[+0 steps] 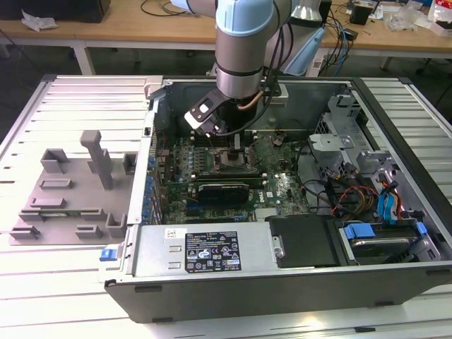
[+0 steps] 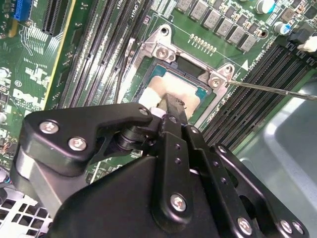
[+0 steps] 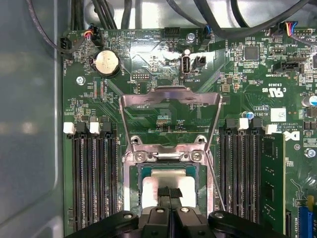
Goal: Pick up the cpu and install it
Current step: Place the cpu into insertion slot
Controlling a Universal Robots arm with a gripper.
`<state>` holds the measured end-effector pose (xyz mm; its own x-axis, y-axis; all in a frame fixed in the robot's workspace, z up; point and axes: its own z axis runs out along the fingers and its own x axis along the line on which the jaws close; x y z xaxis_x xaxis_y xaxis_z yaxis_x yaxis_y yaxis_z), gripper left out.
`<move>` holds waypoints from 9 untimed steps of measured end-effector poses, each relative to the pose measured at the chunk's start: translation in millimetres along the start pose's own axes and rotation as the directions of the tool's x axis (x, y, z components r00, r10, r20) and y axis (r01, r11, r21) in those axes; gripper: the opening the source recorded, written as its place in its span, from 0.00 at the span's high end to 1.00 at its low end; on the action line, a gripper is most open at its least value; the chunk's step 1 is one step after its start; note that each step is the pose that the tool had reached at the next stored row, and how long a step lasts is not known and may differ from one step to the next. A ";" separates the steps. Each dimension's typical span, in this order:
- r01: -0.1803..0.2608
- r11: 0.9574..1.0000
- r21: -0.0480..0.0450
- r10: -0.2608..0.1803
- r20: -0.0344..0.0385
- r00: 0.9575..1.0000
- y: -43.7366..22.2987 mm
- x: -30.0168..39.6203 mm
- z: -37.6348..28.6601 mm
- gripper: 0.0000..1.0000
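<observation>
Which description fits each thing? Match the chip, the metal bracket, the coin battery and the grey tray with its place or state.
Things:
1. chip
2. metal bracket
3. coin battery
4. grey tray

Descriptions:
A. flipped open, clear of the chip
B. beside the computer case, on the exterior view's left
C. lying flat under the pincer
D. round and silver

Pairs: 1-C, 2-A, 3-D, 4-B
</observation>
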<state>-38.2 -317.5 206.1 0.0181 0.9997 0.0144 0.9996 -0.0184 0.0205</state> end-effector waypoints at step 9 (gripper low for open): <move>0.000 1.000 0.000 0.000 0.000 1.000 0.0 0.0 2.0 0.89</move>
<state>-38.2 -317.5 204.1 0.0181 0.9997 0.0147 0.9996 -0.0184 0.0207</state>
